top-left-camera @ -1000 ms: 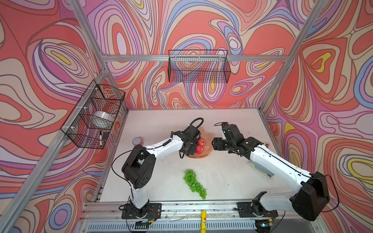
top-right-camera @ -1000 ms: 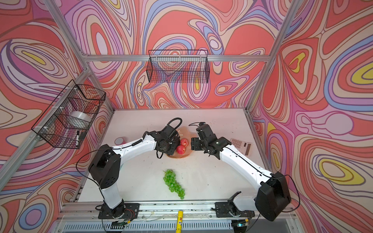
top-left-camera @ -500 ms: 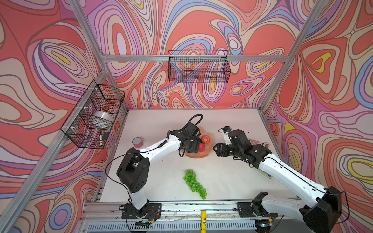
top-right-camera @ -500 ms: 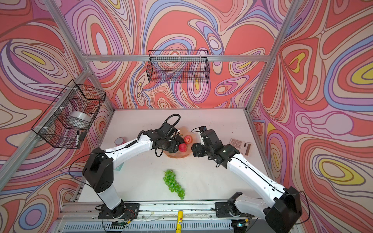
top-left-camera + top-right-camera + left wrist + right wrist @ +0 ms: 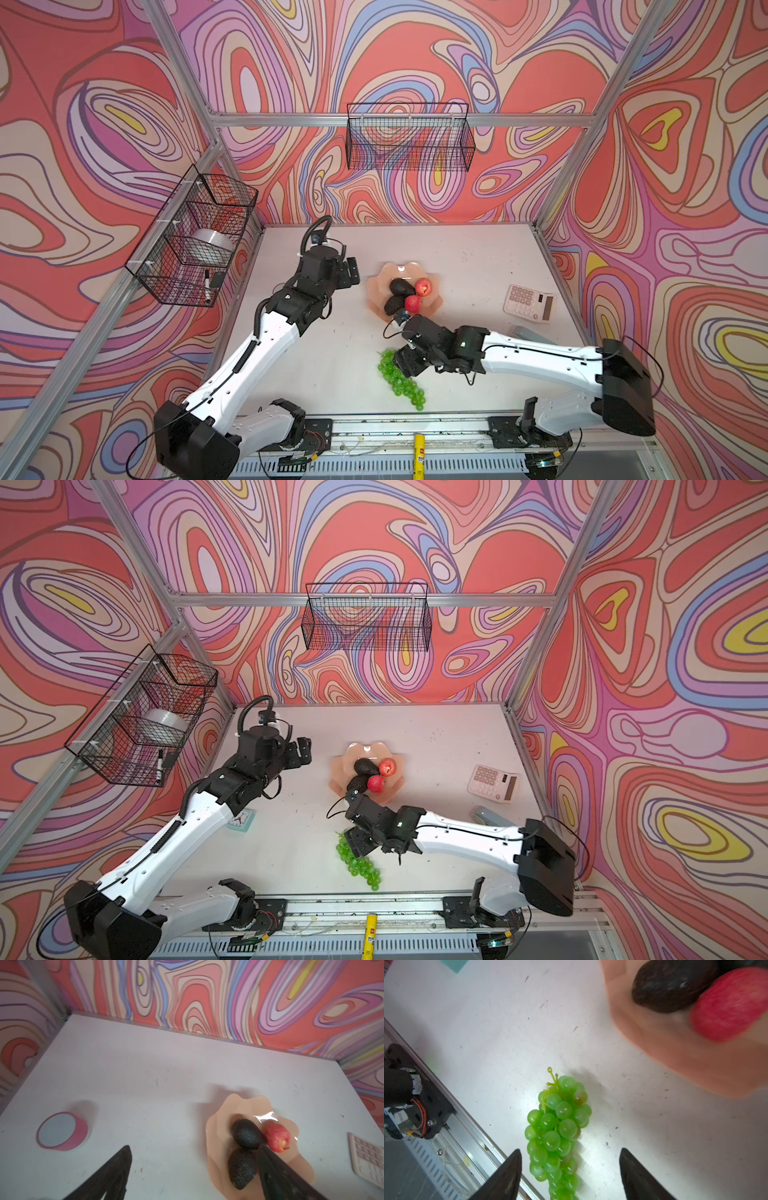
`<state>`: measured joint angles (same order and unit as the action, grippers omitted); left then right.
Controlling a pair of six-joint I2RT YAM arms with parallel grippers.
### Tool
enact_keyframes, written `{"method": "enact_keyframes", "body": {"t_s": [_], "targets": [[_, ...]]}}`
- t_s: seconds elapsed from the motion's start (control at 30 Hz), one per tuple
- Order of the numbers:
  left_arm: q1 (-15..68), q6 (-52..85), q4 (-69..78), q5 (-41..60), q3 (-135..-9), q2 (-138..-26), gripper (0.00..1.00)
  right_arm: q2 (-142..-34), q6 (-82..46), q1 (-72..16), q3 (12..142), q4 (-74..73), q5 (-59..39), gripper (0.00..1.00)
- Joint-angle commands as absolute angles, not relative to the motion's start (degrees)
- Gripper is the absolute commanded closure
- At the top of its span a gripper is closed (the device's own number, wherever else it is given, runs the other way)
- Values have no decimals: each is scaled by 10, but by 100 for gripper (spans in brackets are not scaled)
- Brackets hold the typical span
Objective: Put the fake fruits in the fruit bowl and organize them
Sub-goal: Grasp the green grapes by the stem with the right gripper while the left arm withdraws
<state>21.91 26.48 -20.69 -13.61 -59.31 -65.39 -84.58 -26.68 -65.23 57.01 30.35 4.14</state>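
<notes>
Apples (image 5: pixel 417 296): two, in fruit bowl (image 5: pixel 432 309)
Avocados (image 5: pixel 397 295): two, in bowl
Grapes (image 5: pixel 401 382): one bunch, on table
Left gripper (image 5: pixel 193 1169): spread, empty
Right gripper (image 5: pixel 570 1176): spread astride grapes

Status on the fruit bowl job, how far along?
Done: two dark avocados and two red apples lie in the peach-pink scalloped bowl. In hand: nothing; the right gripper hangs open over the green grape bunch on the table, and the left gripper is open beside the bowl. Left: the grapes.
</notes>
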Motion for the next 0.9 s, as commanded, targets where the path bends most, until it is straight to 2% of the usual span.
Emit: {"method": "enact_keyframes", "body": {"t_s": [0.0,0.2,0.27,0.67,0.87], "targets": [[171,317,-190,-97,-558,-626,5,-891,-297,-690,606,284,68,21],[145,321,-197,-85,-540,-609,5,-932,-323,-698,608,294,89,8],[144,319,-200,-83,-540,-608,5,-950,-322,-698,622,316,99,7],[131,312,-211,-83,-528,-591,4,-1058,-335,-697,669,358,111,8],[126,312,-214,-83,-524,-583,4,-1072,-337,-697,672,360,122,16]]}}
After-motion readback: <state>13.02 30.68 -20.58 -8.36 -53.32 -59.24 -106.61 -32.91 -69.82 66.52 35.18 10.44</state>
